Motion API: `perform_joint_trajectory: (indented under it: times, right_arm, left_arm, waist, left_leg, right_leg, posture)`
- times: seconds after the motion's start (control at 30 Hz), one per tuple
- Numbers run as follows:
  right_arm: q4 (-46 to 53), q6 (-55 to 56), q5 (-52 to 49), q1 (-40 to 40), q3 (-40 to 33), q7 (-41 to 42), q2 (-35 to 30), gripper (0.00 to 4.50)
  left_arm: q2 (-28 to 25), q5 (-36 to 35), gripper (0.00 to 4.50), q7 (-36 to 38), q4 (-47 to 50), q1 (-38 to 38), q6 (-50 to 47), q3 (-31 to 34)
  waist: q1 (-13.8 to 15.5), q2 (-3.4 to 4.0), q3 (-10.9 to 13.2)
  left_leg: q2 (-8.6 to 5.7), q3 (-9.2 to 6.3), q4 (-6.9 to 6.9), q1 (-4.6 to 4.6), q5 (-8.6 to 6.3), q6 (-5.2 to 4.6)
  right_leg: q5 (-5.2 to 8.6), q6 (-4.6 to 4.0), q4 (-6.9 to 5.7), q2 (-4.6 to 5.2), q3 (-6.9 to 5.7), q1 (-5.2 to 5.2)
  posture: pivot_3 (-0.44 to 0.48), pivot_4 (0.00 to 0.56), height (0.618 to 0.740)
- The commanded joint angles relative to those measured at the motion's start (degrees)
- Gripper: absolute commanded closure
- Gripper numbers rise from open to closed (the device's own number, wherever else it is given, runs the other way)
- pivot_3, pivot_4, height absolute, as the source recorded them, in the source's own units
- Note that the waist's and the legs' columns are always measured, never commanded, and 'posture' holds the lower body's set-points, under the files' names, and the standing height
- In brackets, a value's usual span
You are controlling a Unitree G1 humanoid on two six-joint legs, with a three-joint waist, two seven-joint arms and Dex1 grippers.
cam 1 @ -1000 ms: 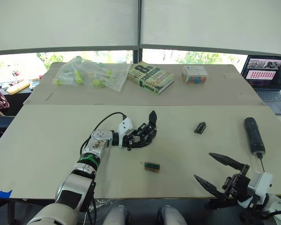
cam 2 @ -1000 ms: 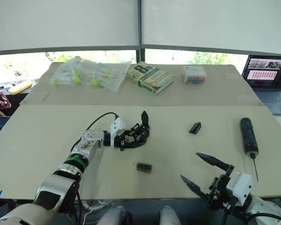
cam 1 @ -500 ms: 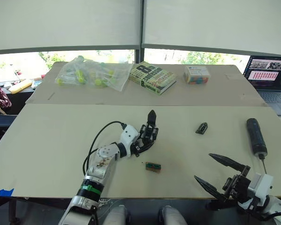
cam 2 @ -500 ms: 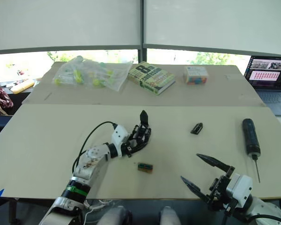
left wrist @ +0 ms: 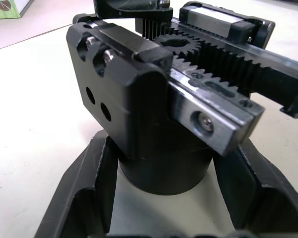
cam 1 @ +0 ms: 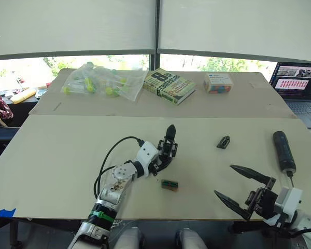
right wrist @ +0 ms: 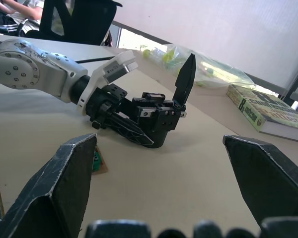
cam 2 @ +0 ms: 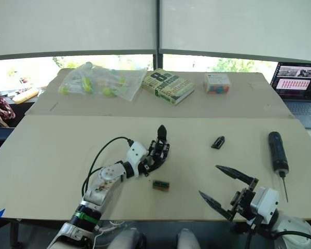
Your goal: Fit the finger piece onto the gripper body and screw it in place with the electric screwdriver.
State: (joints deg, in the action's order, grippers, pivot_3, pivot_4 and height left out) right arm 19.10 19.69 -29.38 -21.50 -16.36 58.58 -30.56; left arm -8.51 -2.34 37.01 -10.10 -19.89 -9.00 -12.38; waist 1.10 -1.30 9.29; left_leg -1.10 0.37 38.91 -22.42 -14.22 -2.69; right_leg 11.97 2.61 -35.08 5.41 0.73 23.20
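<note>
The step in hand looks like the first one: steadying the gripper body [cam 1: 165, 153] so the finger piece [cam 1: 223, 141] can be brought to it. The left gripper [cam 1: 160, 161] has its jaws closed around the round base of the gripper body, one black finger on each side of the cylinder in the left wrist view, pinching it against the bench [cam 1: 57, 150]. The body stands on that base with its long pointed finger upright, tip toward the windows, so its long axis runs roughly vertical, leaning slightly away from the robot.

The finger piece lies loose on the bench to the right of the gripper body, well apart from it. Its long axis runs diagonally, though which end is the pointed one cannot be told. The electric screwdriver [cam 1: 282, 150] lies farther right again, long axis running away from the robot, rounded end far and thin metal bit near. A small green-and-black block [cam 1: 169, 184] sits just in front of the gripper body.

The right gripper [cam 1: 242, 188] hovers low near the front edge with jaws spread wide and empty. The next move probably calls for it to reach forward and left to the finger piece and pick it up.
</note>
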Motion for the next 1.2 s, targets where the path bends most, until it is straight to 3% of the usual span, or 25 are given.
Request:
perform_joint_trajectory:
  times: [0.03, 0.17, 0.4, 0.63, 0.83, 1.03, 1.2]
  right_arm:
    - [0.73, 0.00, -0.73, 0.26, -0.40, -0.27, -0.53, 0.00]
    - [0.76, 0.10, -0.43, 0.24, -0.20, -0.49, -0.23, 0.00]
    - [0.44, 0.63, -0.39, 0.19, -0.15, -0.40, -0.02, 0.00]
    - [0.26, 1.02, -0.55, -0.12, -0.33, -0.23, 0.08, 0.00]
    - [0.75, 0.86, -0.27, -0.37, 0.01, -0.58, 0.27, 0.00]
    - [1.64, 0.40, 0.17, -0.22, 0.27, -1.55, 0.28, 0.00]
    - [2.49, 0.32, 0.48, -0.76, 0.18, -2.53, 0.26, 0.00]
  left_arm:
    - [-0.21, -0.76, 0.02, 0.81, -0.06, 0.25, -0.92, -0.61]
    - [-0.74, -1.75, 0.02, 1.45, 0.44, 0.34, -1.51, 0.04]
    - [-7.31, -6.57, 0.02, 9.80, 0.28, -1.21, -1.02, 2.58]
    - [-14.56, -8.99, 0.02, 22.86, -11.22, -7.00, 6.40, 4.56]
    - [-13.16, -9.36, 0.02, 31.64, -25.68, -15.69, 13.86, 4.63]
    - [-8.62, -7.25, 0.02, 33.14, -37.74, -23.00, 20.59, 4.59]
    - [-6.80, -5.81, 0.02, 34.83, -41.96, -24.64, 23.08, 4.32]
  waist:
    - [-0.02, 0.00, 0.00]
    - [-0.08, 0.02, -0.01]
    - [-0.60, 0.04, -0.02]
    - [-0.27, 0.04, -0.02]
    - [0.04, 0.03, -0.01]
    - [-0.13, 0.01, 0.00]
    - [-0.59, 0.00, 0.00]
  left_leg:
    - [0.00, 0.00, 0.00, 0.00, 0.00, 0.00]
    - [0.00, 0.00, 0.00, 0.01, 0.00, 0.00]
    - [0.07, 0.01, -0.04, 0.07, 0.00, 0.00]
    - [0.02, 0.01, -0.02, 0.06, 0.00, 0.00]
    - [-0.03, 0.01, 0.01, 0.00, 0.00, 0.00]
    - [-0.05, 0.03, 0.03, -0.03, 0.00, -0.01]
    - [-0.01, 0.04, 0.02, -0.03, 0.00, -0.01]
  right_leg:
    - [0.00, 0.00, 0.00, 0.00, 0.00, 0.00]
    - [0.00, 0.00, 0.00, 0.00, 0.00, -0.01]
    - [0.00, -0.03, -0.03, -0.06, 0.00, 0.01]
    - [0.01, -0.04, -0.03, -0.05, -0.01, 0.01]
    - [0.01, -0.04, 0.01, -0.03, -0.04, 0.01]
    - [0.00, -0.02, 0.00, -0.08, -0.05, 0.01]
    - [0.00, 0.00, -0.03, -0.15, -0.03, 0.02]
  posture:
    - [0.000, 0.150, 0.740]
    - [0.000, 0.150, 0.740]
    - [0.000, 0.150, 0.740]
    - [0.000, 0.150, 0.740]
    - [0.000, 0.150, 0.740]
    - [0.000, 0.150, 0.740]
    - [0.000, 0.150, 0.740]
